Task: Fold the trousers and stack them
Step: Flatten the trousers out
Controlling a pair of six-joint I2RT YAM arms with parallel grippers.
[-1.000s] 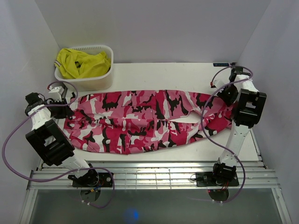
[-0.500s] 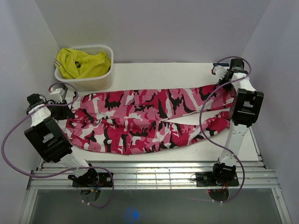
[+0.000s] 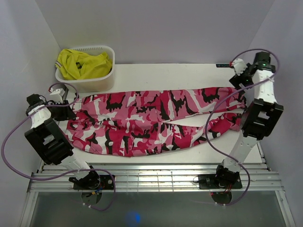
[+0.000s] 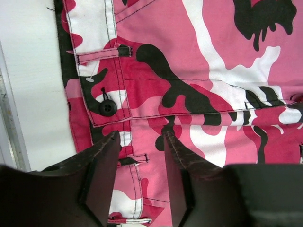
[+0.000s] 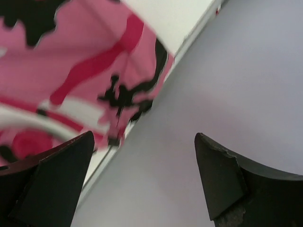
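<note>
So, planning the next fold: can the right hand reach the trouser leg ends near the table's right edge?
Probably yes: the right hand hangs open by the leg ends of the trousers, nothing between.

Top view: you look from high up behind the arm bases, down and forward, far enough off to take in the whole table [image 3: 165, 75]. Left wrist view: you look down at a steep slant past the left gripper [image 4: 141, 137], very close on the waistband end of the trousers [image 4: 189, 71], the same patch the top view has at the table's left end. Right wrist view: you look past the right gripper [image 5: 144, 137], tilted toward the right wall [image 5: 227, 71], clipping the trouser-leg end that the top view shows far right.
</note>
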